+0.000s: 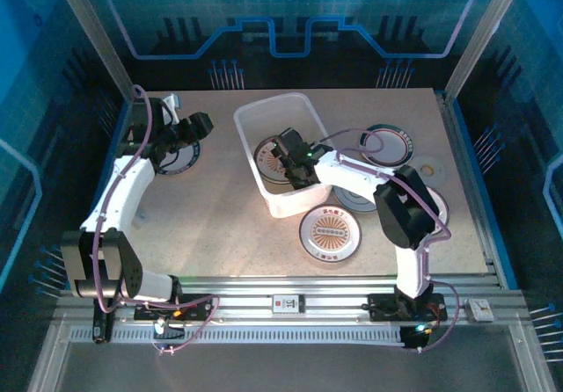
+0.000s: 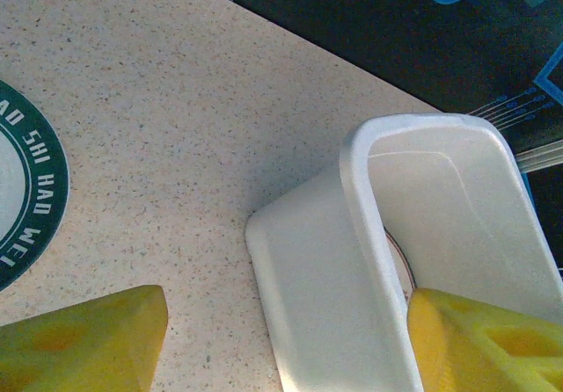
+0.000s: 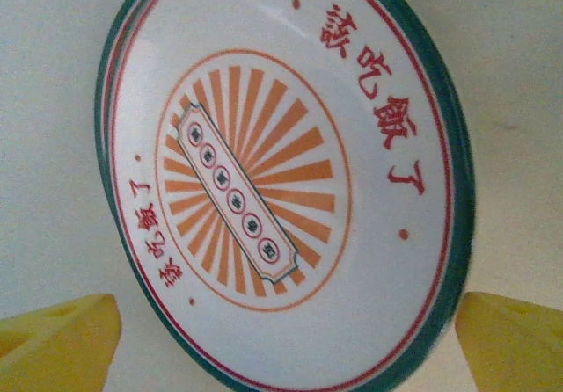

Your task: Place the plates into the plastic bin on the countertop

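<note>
Top external: plastic bin (image 1: 268,104) holds orange-centred plate stack (image 1: 266,157); roughly 5 plates (image 1: 330,234) remain on desk (image 1: 220,225); right fingers (image 3: 53,339) released over stack, left fingers (image 2: 79,339) released by far-left lettered plate (image 2: 44,190).

Round white sunburst plate (image 3: 290,84) below right gripper (image 3: 286,335): green rim, thin red ring, orange-rayed centre, red characters. Round white lettered plate (image 2: 35,190) left of left gripper (image 2: 286,326): dark green rim, white lettering.
</note>
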Tool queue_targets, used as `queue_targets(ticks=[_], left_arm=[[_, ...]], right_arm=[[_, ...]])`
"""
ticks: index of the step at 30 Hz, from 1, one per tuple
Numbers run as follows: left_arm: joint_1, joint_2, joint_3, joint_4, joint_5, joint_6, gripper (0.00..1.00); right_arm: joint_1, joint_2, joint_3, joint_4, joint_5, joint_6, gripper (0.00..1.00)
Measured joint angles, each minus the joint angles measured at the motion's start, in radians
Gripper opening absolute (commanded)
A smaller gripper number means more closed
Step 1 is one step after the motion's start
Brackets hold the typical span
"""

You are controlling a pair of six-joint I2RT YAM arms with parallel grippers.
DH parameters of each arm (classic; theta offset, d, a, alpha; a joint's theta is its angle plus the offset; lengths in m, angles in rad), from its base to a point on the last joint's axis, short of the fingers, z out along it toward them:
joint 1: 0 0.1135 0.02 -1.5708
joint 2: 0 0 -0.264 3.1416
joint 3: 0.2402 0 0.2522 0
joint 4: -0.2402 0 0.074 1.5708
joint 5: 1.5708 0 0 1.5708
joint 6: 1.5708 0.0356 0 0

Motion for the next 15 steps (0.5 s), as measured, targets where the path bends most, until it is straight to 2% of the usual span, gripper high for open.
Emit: queue_targets(ticks=[15], left_arm=[[0.000,0.000,0.000,-0.024,-0.015,-0.020,0.74]], right_arm=[[0.000,0.026,0.043,-0.040,0.003,-0.125,1.00]])
